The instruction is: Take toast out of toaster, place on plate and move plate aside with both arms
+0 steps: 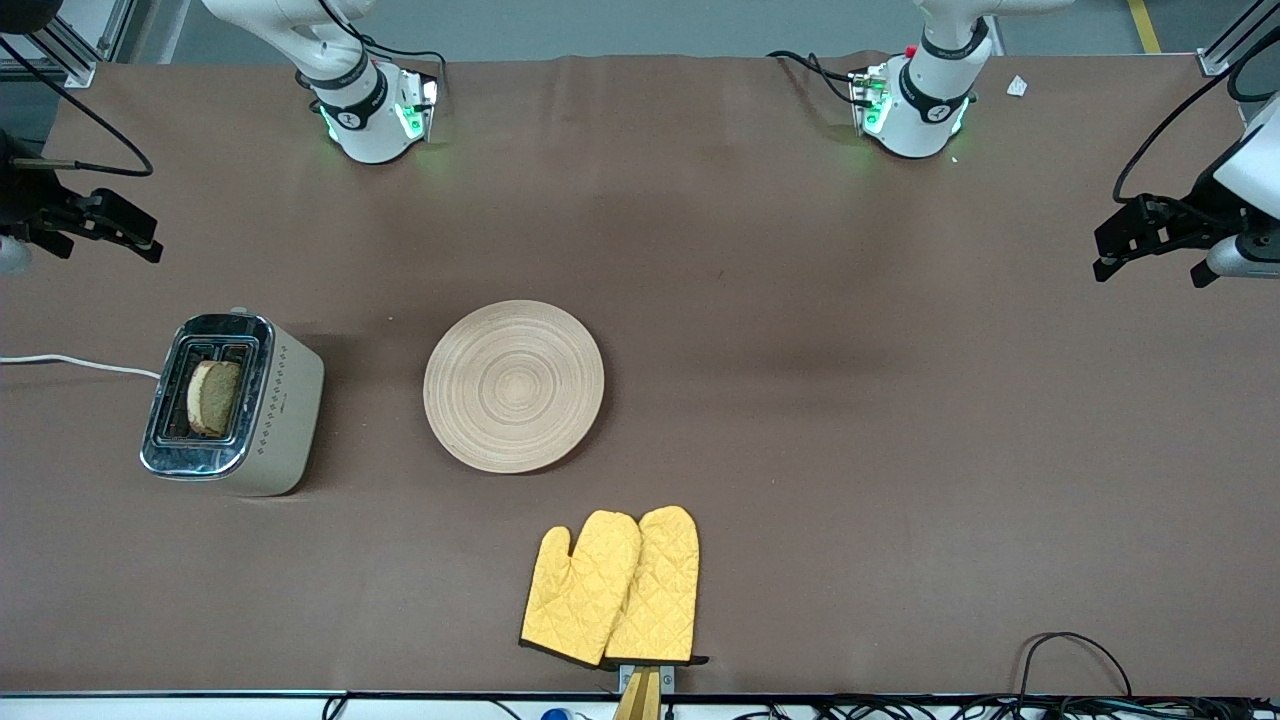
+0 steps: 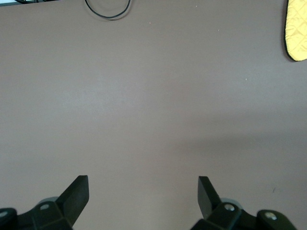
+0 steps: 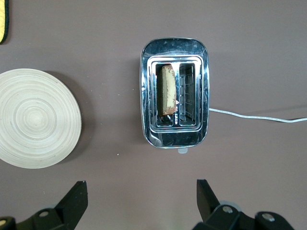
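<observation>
Upright in one slot of the toaster [image 1: 235, 405], the toast [image 1: 214, 397] stands on its edge with its rounded top poking above the chrome rim; the right wrist view shows it as a narrow slice [image 3: 167, 90] in the slot on the plate's side of the toaster [image 3: 175, 92], while the second slot holds only its wire guides. A white cord [image 1: 75, 364] runs from the toaster toward the right arm's end of the table. The plate [image 1: 514, 386] lies flat beside the toaster, toward the middle of the table, apart from it, with nothing on it; its ring grain shows in the right wrist view too [image 3: 36, 118].

Nearer to the front camera than the plate, a pair of yellow quilted oven mitts [image 1: 612, 588] lies overlapped at the table's edge, and a corner of one shows in the left wrist view [image 2: 297, 28].

A brown cloth [image 1: 900, 450] covers the table. Black cables trail along its near edge, and grey floor shows past the arm bases.

The right gripper [image 1: 115, 228] hangs over the right arm's end of the table, above the toaster, its fingers [image 3: 72, 203] spread wide and holding nothing. The left gripper [image 1: 1140, 238] hangs over bare cloth at the left arm's end, fingers [image 2: 76, 194] likewise released and wide apart.
</observation>
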Controlling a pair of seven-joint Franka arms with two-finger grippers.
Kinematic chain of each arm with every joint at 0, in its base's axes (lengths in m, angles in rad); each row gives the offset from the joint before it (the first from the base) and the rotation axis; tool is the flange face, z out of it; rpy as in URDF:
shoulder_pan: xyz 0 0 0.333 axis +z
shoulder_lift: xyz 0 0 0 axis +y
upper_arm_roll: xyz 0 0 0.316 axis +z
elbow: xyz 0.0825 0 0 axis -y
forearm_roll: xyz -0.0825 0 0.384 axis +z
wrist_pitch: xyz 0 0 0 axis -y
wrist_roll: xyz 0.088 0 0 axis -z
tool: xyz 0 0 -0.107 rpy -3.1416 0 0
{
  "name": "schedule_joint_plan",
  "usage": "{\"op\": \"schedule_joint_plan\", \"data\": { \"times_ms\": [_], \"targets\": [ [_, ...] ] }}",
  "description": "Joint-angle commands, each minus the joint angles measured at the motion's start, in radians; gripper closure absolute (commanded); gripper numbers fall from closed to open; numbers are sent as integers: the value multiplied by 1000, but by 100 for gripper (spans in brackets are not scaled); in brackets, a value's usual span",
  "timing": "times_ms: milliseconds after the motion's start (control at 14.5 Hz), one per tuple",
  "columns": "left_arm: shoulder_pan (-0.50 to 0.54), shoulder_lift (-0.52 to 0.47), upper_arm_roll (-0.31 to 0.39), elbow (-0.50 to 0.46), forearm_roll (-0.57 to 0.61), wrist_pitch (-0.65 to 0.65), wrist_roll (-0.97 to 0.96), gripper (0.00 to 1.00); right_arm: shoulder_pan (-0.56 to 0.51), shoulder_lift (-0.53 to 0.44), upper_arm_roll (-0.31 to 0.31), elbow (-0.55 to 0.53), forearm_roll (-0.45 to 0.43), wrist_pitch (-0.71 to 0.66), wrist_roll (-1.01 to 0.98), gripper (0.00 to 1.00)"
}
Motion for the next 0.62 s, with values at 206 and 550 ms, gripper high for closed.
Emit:
{"op": "schedule_joint_plan", "data": {
  "times_ms": [206,550],
  "targets": [
    [-1,4,1,21,10,-11,9,0,-17,-31,6,-34,18,17,-17,0],
    [-4,5,1,19,10,-11,2,0,-97,51,6,-184,37,255,-15,0]
  ]
}}
